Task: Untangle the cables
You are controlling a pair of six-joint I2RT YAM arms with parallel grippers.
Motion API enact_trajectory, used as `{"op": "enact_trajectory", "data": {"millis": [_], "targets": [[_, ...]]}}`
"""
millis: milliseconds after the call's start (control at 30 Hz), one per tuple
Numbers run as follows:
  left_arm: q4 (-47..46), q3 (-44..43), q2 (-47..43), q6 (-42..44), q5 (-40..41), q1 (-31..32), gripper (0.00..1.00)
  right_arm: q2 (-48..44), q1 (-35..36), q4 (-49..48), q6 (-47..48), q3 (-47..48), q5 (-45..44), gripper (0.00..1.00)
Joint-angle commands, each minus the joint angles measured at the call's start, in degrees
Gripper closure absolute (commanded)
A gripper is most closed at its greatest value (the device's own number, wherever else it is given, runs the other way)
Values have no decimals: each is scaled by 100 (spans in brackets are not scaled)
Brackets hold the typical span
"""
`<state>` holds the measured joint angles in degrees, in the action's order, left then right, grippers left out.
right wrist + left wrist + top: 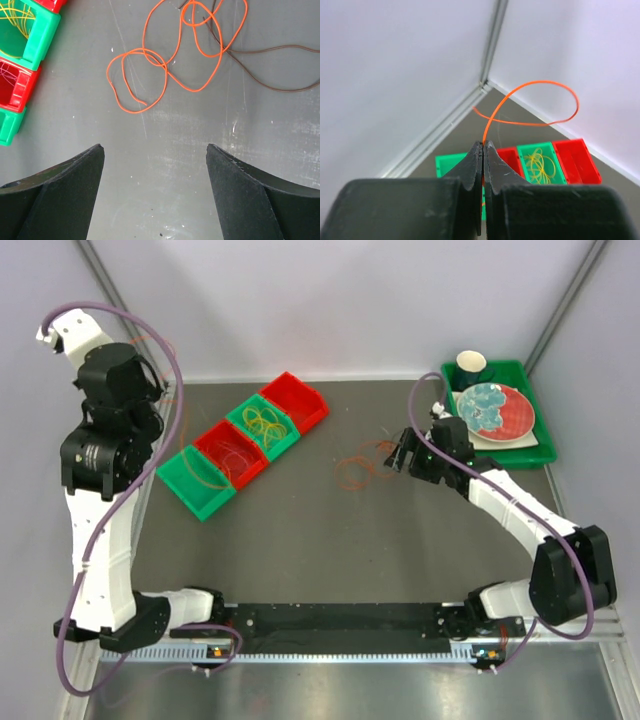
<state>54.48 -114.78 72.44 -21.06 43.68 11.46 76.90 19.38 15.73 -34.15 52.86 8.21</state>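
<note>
My left gripper [483,145] is raised high at the rear left and shut on an orange cable [545,81], which loops up in the air from between the fingertips. My right gripper [155,147] hangs open well above the table with nothing between its fingers. In front of it lies a tangle [360,470]: an orange cable [191,90] in several loops, crossed at its far end by a dark brown cable [295,91]. Yellow cables [538,162] lie coiled in a green bin [262,425].
A diagonal row of green and red bins [232,452] stands at the middle left of the table. A green tray [535,455] at the back right carries a dark cup [472,365] and a red and blue plate [497,410]. Walls close off the back and sides.
</note>
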Motion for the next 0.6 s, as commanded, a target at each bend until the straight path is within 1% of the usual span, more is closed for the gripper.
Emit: {"op": "enact_trajectory", "data": {"millis": [0, 100, 300, 567], "targets": [[-86, -167, 24, 348, 553, -30, 100, 62, 57, -298, -56, 145, 102, 18], [-148, -27, 51, 401, 773, -39, 100, 97, 84, -316, -65, 146, 120, 18], [-482, 465, 94, 506, 923, -223, 100, 132, 119, -333, -74, 137, 111, 18], [-614, 571, 121, 594, 590, -1013, 100, 176, 137, -386, -92, 119, 128, 18]]}}
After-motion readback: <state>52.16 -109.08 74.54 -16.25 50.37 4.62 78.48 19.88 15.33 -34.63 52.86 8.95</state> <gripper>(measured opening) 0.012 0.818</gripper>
